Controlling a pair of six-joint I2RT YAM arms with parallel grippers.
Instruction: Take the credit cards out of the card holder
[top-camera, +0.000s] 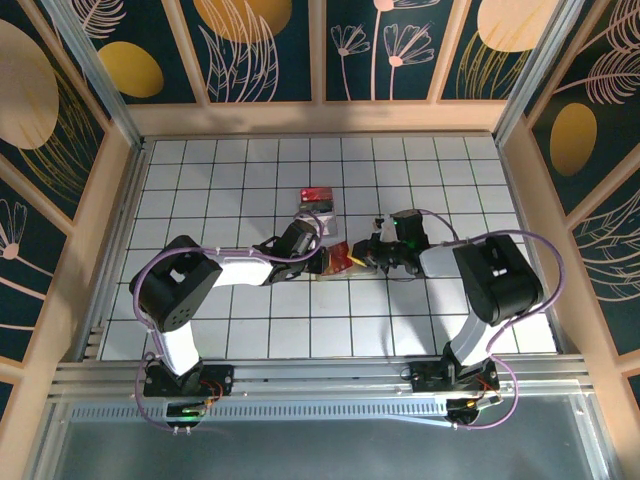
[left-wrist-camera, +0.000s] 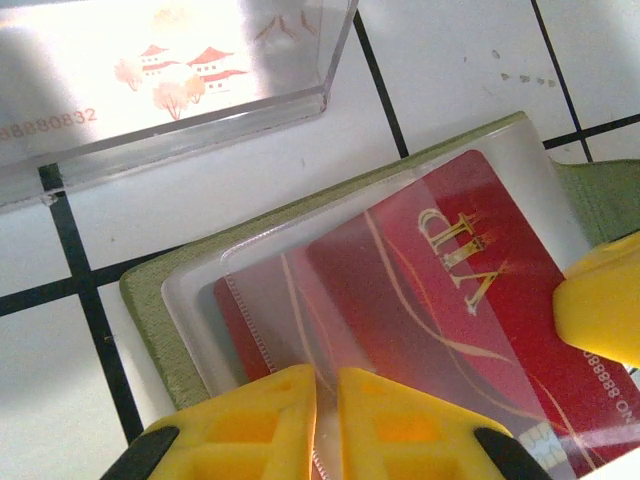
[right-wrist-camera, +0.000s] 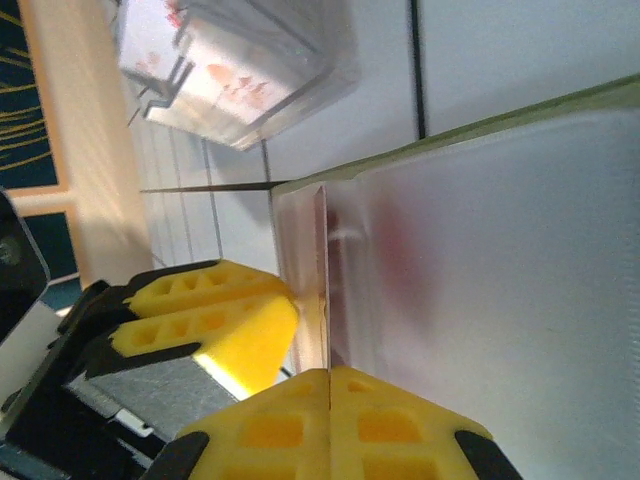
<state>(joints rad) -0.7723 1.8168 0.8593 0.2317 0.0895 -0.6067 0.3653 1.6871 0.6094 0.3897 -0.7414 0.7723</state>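
The left gripper has its yellow fingers slightly apart at a clear sleeve of the card holder. The right gripper is closed on a red card's edge at the holder's opposite side. The holder lies open just on the near side of the clear box, and the red credit cards sit inside its sleeves, long axis slanting away from the box. Both forearms reach inward, low over the tiles, and meet on the box's near side
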